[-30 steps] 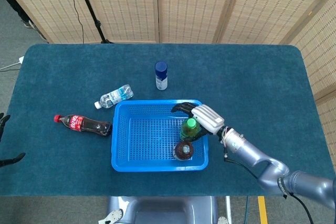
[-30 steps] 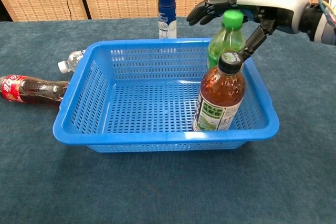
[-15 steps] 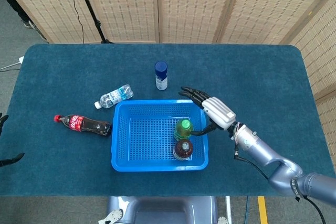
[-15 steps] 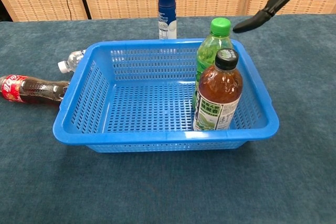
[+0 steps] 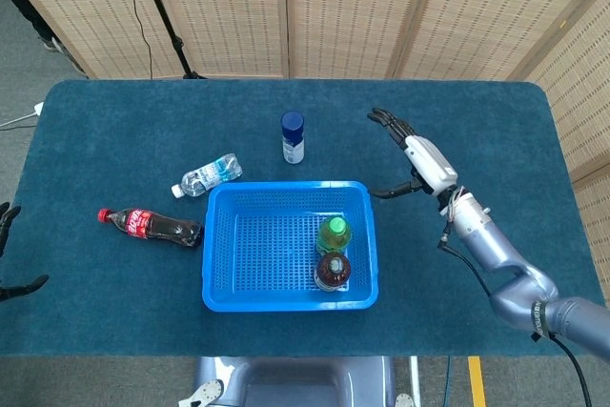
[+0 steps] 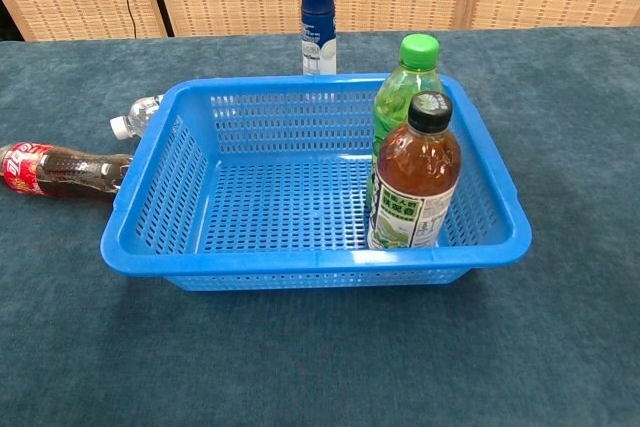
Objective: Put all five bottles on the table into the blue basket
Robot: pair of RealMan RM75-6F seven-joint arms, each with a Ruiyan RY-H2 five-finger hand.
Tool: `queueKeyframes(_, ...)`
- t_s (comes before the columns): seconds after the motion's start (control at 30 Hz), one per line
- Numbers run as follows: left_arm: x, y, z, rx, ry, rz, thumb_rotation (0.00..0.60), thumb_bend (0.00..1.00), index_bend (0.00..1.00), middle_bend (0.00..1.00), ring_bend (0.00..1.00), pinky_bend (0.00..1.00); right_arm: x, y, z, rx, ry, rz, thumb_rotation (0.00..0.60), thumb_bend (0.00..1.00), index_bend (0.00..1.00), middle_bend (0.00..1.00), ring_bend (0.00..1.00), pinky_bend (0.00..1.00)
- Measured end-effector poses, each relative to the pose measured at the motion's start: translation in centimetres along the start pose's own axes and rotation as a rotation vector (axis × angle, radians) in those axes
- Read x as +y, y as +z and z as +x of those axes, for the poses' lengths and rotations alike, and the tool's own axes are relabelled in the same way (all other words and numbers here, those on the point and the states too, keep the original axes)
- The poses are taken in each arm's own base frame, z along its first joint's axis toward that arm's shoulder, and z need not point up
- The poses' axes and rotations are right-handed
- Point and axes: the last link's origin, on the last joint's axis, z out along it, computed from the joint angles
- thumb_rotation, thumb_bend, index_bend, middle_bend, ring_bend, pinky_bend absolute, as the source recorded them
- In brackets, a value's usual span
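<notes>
Currently we have two of five in: the green-capped bottle (image 5: 335,234) and the brown tea bottle (image 5: 333,272) stand upright, touching, packed into the right end of the blue basket (image 5: 219,256). We read that as deliberate, since it leaves the left and middle of the floor free for the remaining three.

Outside the basket:
- blue-capped bottle (image 5: 293,137) upright, just behind the back rim
- clear water bottle (image 5: 207,176) on its side near the back-left corner
- cola bottle (image 5: 150,224) on its side, base almost at the left wall, red cap pointing away

Our right hand (image 5: 412,160) hovers above the table to the right of the basket, fingers spread, holding nothing; the chest view catches only a fingertip at its top edge. The blue-capped bottle looks like its nearest target, and an upright one should be an easy side grasp.

Our left hand (image 5: 8,253) barely shows at the left frame edge, off the table; dark fingers apart, nothing in them. The two lying bottles sit on its side, so those are probably its job.

Surface is a dark teal felt-like cloth over the table (image 5: 114,131), with little slip likely. Behind it are woven folding screens (image 5: 229,7), plus a black stand (image 5: 162,11) with a cable; grey floor at the left.
</notes>
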Motion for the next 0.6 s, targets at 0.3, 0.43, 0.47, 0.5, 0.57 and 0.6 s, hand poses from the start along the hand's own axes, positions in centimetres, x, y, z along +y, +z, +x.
queueKeyframes(0.3,0.1,-0.2,0.1,0.009,-0.004,-0.004,0.6,0.02,0.0,0.0,0.0,0.0,1.4,3.9,-0.5,0.001,0.037,-0.073,0.6,0.0,0.0,0.0,0.0,0.0)
queueKeyframes(0.43,-0.1,-0.2,0.1,0.016,-0.004,0.01,0.6,0.02,0.0,0.0,0.0,0.0,1.8,6.3,-1.2,0.0,0.058,-0.107,0.6,0.0,0.0,0.0,0.0,0.0)
queueKeyframes(0.47,-0.2,-0.1,0.1,0.016,-0.002,0.016,0.6,0.02,0.0,0.0,0.0,0.0,1.9,6.9,-1.4,-0.001,0.059,-0.117,0.6,0.0,0.0,0.0,0.0,0.0)
queueKeyframes(0.5,-0.2,-0.1,0.0,0.016,0.001,0.019,0.6,0.02,0.0,0.0,0.0,0.0,2.0,7.5,-1.6,-0.001,0.061,-0.126,0.6,0.0,0.0,0.0,0.0,0.0)
queueKeyframes(0.57,-0.2,0.1,-0.1,0.012,0.004,0.026,0.6,0.02,0.0,0.0,0.0,0.0,2.2,8.9,-2.2,-0.003,0.065,-0.148,0.6,0.0,0.0,0.0,0.0,0.0)
queueKeyframes(0.6,-0.2,0.2,-0.1,0.011,0.005,0.029,0.6,0.02,0.0,0.0,0.0,0.0,2.3,9.4,-2.5,-0.005,0.068,-0.157,0.6,0.0,0.0,0.0,0.0,0.0)
